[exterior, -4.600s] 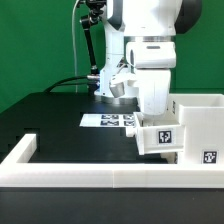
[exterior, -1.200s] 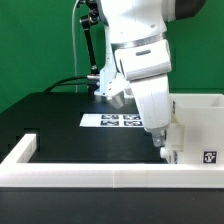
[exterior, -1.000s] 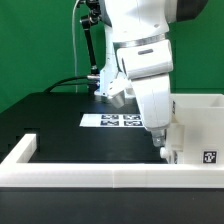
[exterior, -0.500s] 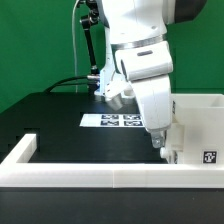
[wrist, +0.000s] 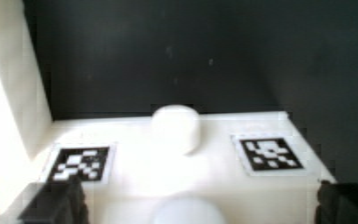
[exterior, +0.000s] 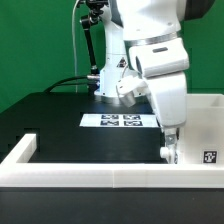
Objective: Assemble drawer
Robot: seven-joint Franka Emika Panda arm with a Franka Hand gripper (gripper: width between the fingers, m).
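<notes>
casing [exterior: 205, 128] of smooth white plastic stands at the exterior view's right on the black tabletop [exterior: 60, 115], box-shaped with flat walls and square edges; one black-and-white square tag shows low on its near face. it sits just behind the long low white border wall [exterior: 90, 165], which runs along the near edge and turns a corner at the exterior view's left. marker board [exterior: 120, 121], thin, flat and white with several square tags, lies on the matte tabletop behind the arm.

arm, glossy white with rounded housings, reaches down at the casing's left side. gripper [exterior: 169, 150] is low beside the casing wall, close to a small white tagged part there; contact cannot be confirmed from this view.

wrist view: a smooth white panel [wrist: 176, 160] with two square tags, one on each side of a rounded white cylindrical knob [wrist: 178, 128] that projects from its middle. picture is blurred. dark fingertips [wrist: 51, 205] appear at the two lower corners, set wide apart with nothing seen clamped between them; the panel lies between and beyond them. a pale white wall runs along one side, black surface beyond.
</notes>
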